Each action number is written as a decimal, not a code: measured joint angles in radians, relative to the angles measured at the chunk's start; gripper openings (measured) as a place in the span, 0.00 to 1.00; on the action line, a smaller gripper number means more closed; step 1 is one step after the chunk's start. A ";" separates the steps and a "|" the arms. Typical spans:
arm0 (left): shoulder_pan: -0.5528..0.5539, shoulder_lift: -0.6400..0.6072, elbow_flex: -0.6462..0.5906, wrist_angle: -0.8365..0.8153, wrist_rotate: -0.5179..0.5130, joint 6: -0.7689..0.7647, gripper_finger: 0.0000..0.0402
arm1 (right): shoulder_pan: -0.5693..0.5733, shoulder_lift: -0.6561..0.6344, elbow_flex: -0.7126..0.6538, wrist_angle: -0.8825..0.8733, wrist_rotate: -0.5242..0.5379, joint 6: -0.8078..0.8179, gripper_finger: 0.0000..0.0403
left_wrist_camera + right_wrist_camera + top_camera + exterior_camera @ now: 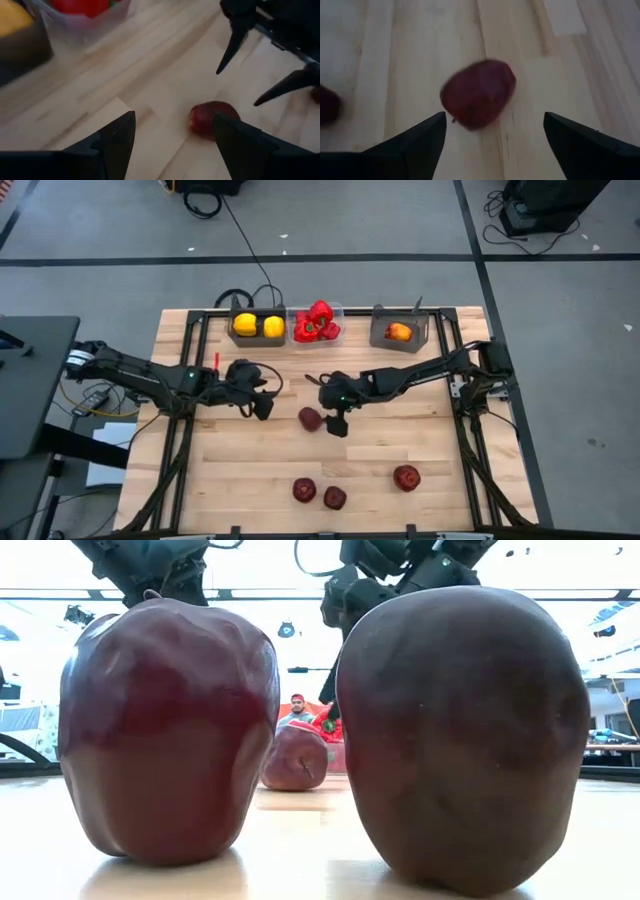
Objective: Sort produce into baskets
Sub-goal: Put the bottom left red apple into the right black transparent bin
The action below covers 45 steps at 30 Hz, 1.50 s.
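A dark red apple lies on the wooden table near its middle. My right gripper is open just to the right of it and touches nothing. In the right wrist view the apple lies ahead of the spread fingers of my right gripper. My left gripper is open and empty to the apple's left. Its wrist view shows the apple and my right gripper's fingers beyond it. In the low view this apple rests on the table farther back.
Three more apples lie near the front edge. At the far edge stand a grey bin with two yellow peppers, a clear bin with red peppers and a grey bin with an orange-red piece.
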 joint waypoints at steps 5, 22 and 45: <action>-0.006 0.036 0.000 0.014 0.004 -0.067 0.67 | 0.000 0.043 -0.001 0.109 -0.056 0.068 0.96; -0.005 0.055 0.000 0.040 -0.001 -0.140 0.67 | -0.056 0.190 0.000 0.204 -0.223 0.441 0.99; 0.029 0.055 0.000 0.213 -0.059 0.034 0.67 | -0.168 0.002 0.000 0.105 -0.114 0.210 0.53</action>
